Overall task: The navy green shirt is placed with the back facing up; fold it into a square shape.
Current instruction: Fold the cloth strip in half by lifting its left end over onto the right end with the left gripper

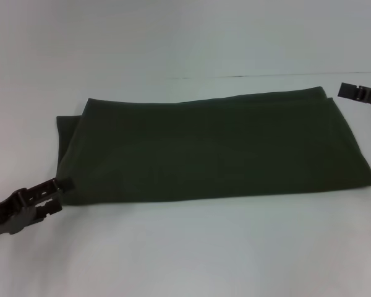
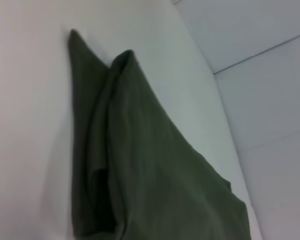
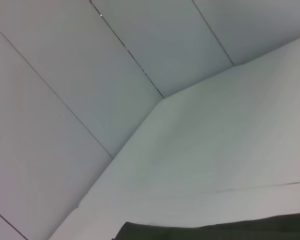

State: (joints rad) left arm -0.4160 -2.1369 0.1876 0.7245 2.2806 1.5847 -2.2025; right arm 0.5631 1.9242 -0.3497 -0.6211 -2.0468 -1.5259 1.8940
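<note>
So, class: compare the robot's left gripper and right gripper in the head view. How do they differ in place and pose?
The left gripper sits at the near left corner of the navy green shirt, at its edge; the right gripper hangs by the far right corner, apart from the cloth. The left one shows most of its body; the right one is cut off by the frame. Both are black.

- Shirt (image 1: 216, 148): dark olive green all over, plain, no print; same tone in both wrist views.
- Surface (image 1: 185, 253): plain white, unpatterned.
- Left pincer (image 1: 57, 189): black to dark brown.
- Right pincer (image 1: 358, 94): black.
- Wall (image 3: 65, 100): pale grey panels, thin dark seams.
</note>
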